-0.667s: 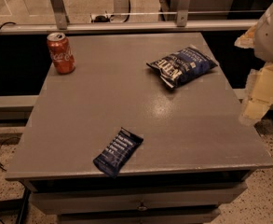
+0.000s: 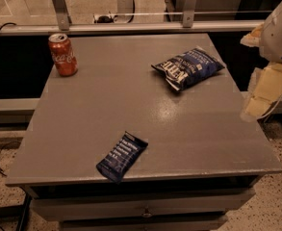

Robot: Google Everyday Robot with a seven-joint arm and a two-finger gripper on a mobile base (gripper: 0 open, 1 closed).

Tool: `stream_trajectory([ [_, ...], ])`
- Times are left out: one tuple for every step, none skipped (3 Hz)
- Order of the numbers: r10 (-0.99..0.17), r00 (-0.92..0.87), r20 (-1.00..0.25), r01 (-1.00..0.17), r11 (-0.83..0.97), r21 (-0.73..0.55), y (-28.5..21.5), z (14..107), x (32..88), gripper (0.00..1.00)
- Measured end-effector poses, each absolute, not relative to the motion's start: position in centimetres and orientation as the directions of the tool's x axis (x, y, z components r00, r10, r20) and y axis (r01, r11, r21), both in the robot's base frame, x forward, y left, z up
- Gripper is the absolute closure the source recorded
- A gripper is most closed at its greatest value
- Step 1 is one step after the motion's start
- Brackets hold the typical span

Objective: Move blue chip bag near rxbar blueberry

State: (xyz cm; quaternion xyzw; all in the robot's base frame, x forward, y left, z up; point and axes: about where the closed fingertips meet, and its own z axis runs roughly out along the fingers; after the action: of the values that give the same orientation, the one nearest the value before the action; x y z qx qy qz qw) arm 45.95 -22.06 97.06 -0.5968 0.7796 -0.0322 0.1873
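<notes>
The blue chip bag [image 2: 188,67] lies puffy and crinkled on the far right part of the grey table [image 2: 131,105], with white lettering on top. The rxbar blueberry [image 2: 121,156], a small flat dark blue wrapper, lies near the table's front edge, left of centre. The two are far apart. My arm shows at the right edge as white and cream parts, and its gripper [image 2: 256,105] hangs beside the table's right edge, to the right of the bag and apart from it.
A red soda can [image 2: 62,55] stands upright at the table's far left corner. A metal rail [image 2: 131,27] runs behind the table. A drawer front [image 2: 140,207] sits below the tabletop. Cables lie on the floor at the left.
The arm at the right edge has shifted slightly. The bag, bar and can have not moved.
</notes>
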Motion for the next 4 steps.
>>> stream_trajectory([
  [-0.912,-0.213,-0.351,-0.891,0.329,-0.314,-22.6,95.5,51.3,0.0],
  [-0.868,-0.211,-0.45,-0.862,0.382,-0.332,-23.1,93.4,57.3,0.0],
  [-0.805,-0.241,-0.543,-0.841,0.452,-0.298,-23.8,91.0,62.2,0.0],
  [-0.734,-0.271,-0.623,-0.822,0.513,-0.246,-24.1,88.3,66.4,0.0],
])
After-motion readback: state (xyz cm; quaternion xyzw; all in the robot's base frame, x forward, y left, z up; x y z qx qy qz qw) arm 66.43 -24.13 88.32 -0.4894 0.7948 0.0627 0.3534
